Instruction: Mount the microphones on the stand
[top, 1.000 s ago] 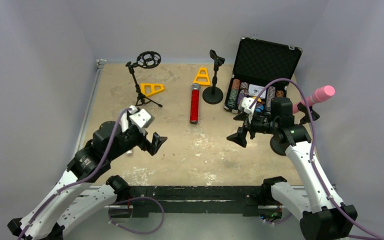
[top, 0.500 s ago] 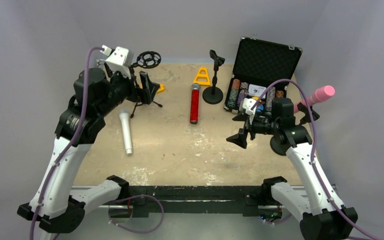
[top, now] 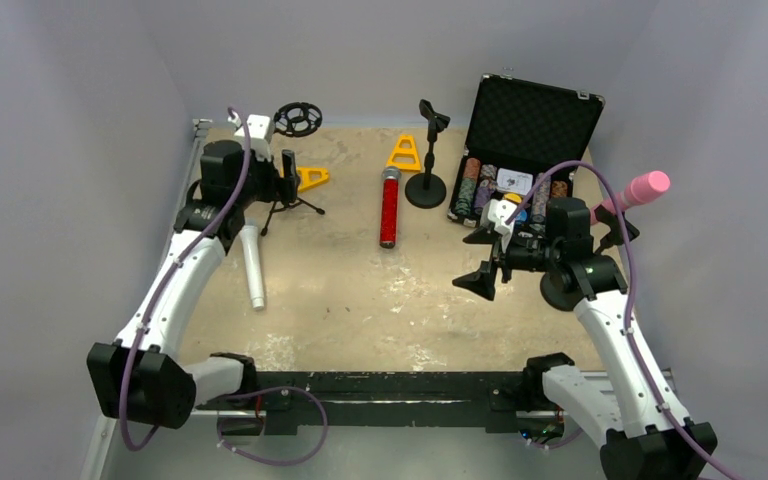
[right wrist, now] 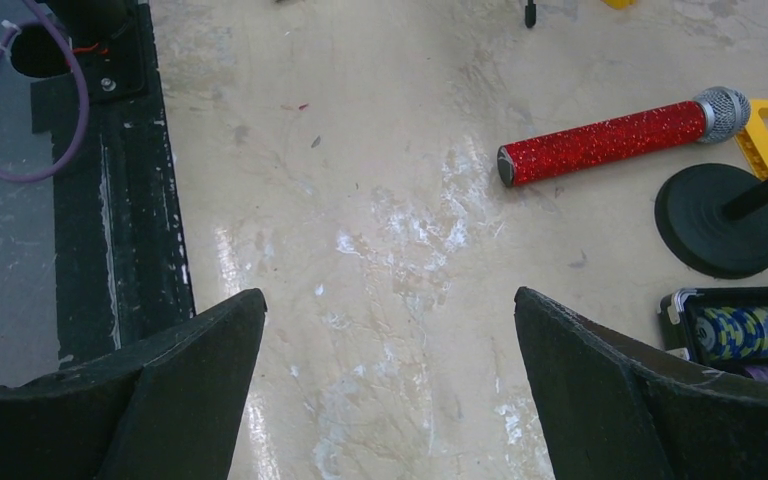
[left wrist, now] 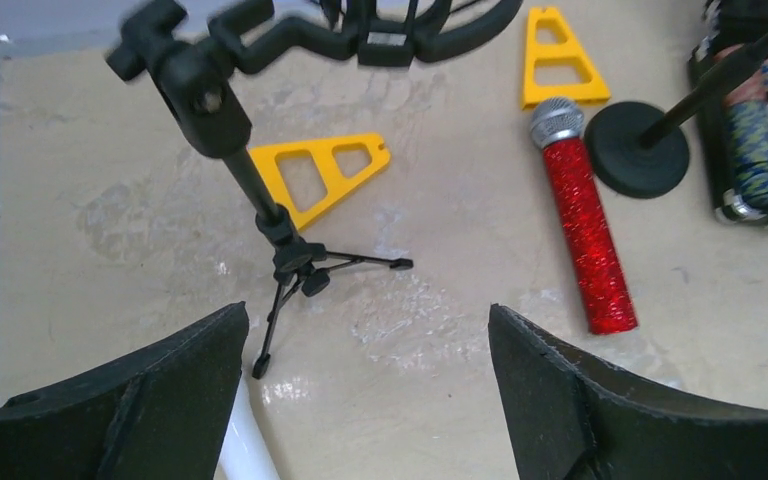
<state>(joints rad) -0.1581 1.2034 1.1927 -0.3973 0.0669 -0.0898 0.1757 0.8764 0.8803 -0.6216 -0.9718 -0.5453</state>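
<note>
Lying on scuffed tabletop (top: 360, 295), red microphone (top: 389, 212); grey walls (top: 380, 50).

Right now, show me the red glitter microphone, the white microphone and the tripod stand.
red glitter microphone (top: 389, 215): top external view, middle of its red handle.
white microphone (top: 253, 268): top external view, its handle.
tripod stand (left wrist: 253, 187): left wrist view, its upright pole.

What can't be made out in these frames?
Pink microphone: top view, the right arm hides its handle's lower end.
White microphone: left wrist view, only a sliver shows, cut by the bottom edge.
Tripod stand's ring: left wrist view, cut by the top edge.
</note>
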